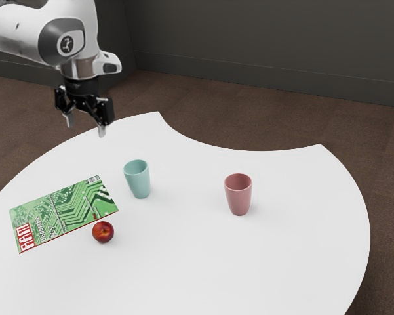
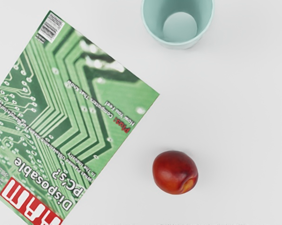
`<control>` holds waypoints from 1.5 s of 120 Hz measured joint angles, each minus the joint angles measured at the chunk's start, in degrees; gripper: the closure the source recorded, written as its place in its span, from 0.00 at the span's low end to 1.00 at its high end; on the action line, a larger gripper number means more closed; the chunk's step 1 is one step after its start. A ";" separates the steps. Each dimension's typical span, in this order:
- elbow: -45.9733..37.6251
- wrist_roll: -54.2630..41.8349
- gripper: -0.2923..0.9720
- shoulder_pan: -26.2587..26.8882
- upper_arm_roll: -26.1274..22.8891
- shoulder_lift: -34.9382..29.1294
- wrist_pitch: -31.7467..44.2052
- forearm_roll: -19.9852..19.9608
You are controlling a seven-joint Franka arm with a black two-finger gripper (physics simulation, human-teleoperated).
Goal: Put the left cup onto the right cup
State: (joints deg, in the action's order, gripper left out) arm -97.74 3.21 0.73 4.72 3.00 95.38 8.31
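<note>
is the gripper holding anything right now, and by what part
Nothing is held. The gripper hangs open and empty in the air, well apart from the teal cup and the pink cup.

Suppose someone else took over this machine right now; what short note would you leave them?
The gripper is open, empty, above the edge of the table, up-left of the teal cup in the exterior view. That cup stands upright, ungripped; the pink cup stands upright, apart, toward that view's right. A magazine and an apple lie beside the teal cup.
Done: nothing yet.
Left: grasp teal cup, lift, set it onto pink cup.
</note>
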 joint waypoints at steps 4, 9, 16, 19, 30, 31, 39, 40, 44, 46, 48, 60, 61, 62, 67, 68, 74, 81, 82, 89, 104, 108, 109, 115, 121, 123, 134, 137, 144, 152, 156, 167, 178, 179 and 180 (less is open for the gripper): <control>-0.01 0.03 0.23 -0.19 -0.35 1.27 0.32 -0.92; -0.01 0.06 0.23 -0.35 -0.71 2.93 0.95 -1.83; -0.02 0.12 0.23 -0.40 -0.96 5.07 2.03 -2.68; -0.02 0.14 0.23 -0.44 -1.05 5.89 2.57 -2.95; -0.08 0.21 0.23 -0.51 -1.81 8.48 4.93 -3.62; -0.10 0.22 0.23 -0.49 -1.85 8.70 5.16 -3.66; -0.16 0.26 0.23 -0.44 -2.01 10.33 7.06 -3.91; -0.17 0.27 0.23 -0.44 -2.02 10.52 7.33 -3.94; -0.18 0.29 0.23 -0.44 -2.05 11.14 8.51 -4.01; -0.17 0.29 0.23 -0.45 -2.06 11.48 9.15 -4.05; -0.15 0.30 0.23 -0.45 -2.07 11.80 9.81 -4.08; -0.06 0.29 0.23 -0.46 -2.08 14.22 13.73 -5.02; -0.05 0.29 0.23 -0.46 -2.08 14.40 14.03 -5.10; -0.03 0.29 0.23 -0.47 -2.07 14.61 14.33 -5.17; 0.15 0.28 0.23 -0.61 -2.08 15.65 15.64 -5.47; 0.20 0.28 0.23 -0.65 -2.08 15.86 15.90 -5.51; 0.39 0.26 0.23 -0.82 -2.08 16.80 17.55 -5.74; 0.47 0.24 0.23 -0.95 -2.08 17.82 19.26 -5.94; 0.49 0.24 0.23 -0.98 -2.08 17.99 19.49 -5.96; 0.68 0.21 0.23 -1.21 -2.08 19.09 21.08 -6.10; 3.56 0.11 0.23 -1.52 -2.08 22.36 23.49 -6.28; 4.19 0.09 0.23 -1.65 -2.08 23.08 23.92 -6.30; 4.32 0.08 0.23 -1.67 -2.08 23.22 24.02 -6.30; 4.82 0.05 0.23 -1.85 -2.08 24.06 24.52 -6.35; 5.46 0.02 0.23 -2.37 -2.08 25.09 24.92 -6.41; 5.64 0.01 0.23 -2.54 -2.08 25.44 25.04 -6.42; 6.80 -0.09 0.23 -3.22 -2.08 27.24 25.69 -6.54; 6.94 -0.11 0.23 -3.31 -2.08 27.55 25.94 -6.57; 7.11 -0.16 0.23 -3.40 -2.08 28.08 26.46 -6.70; 7.17 -0.20 0.23 -3.44 -2.08 28.64 26.89 -6.98; 7.18 -0.22 0.23 -3.41 -2.08 28.93 27.06 -7.08; 7.16 -0.26 0.23 -3.31 -2.10 29.35 27.40 -7.23; 7.07 -0.29 0.23 -3.28 -2.64 29.70 27.62 -7.25; 7.06 -0.29 0.23 -3.28 -2.66 29.72 27.64 -7.25; 7.05 -0.29 0.23 -3.28 -2.68 29.73 27.65 -7.25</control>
State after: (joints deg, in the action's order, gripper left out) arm -90.69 2.92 -2.55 2.04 32.73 123.03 1.06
